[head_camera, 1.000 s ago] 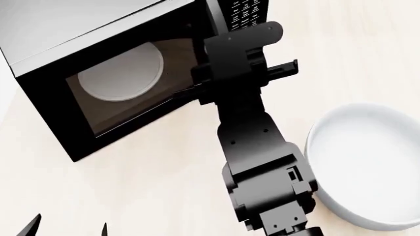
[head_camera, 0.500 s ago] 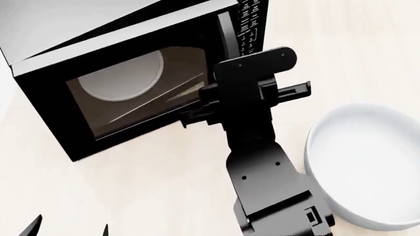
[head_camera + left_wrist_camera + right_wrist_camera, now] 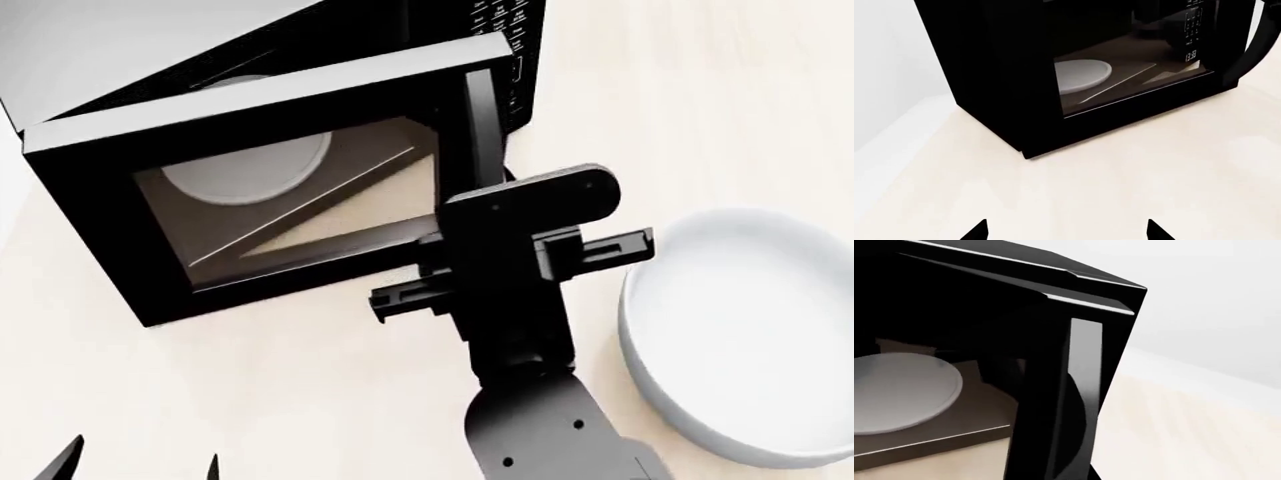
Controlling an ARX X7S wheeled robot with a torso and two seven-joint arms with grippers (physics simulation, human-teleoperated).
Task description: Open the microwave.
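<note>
Microwave [image 3: 120, 200] on pale counter [image 3: 307, 400], door [image 3: 267, 215] swung further out than a second ago, pulled by right gripper [image 3: 514, 265]; jaw grip impossible to tell. No clock reading visible; keypad [image 3: 514, 30] lettering illegible. Left gripper [image 3: 1067, 231] spread, tips only, cut off. White bowl [image 3: 747, 330] partly cropped.

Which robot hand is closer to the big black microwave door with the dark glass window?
The right gripper is nearer, right at the swung-out edge of the black microwave's glass-windowed door. The left gripper sits low, well back from it.
</note>
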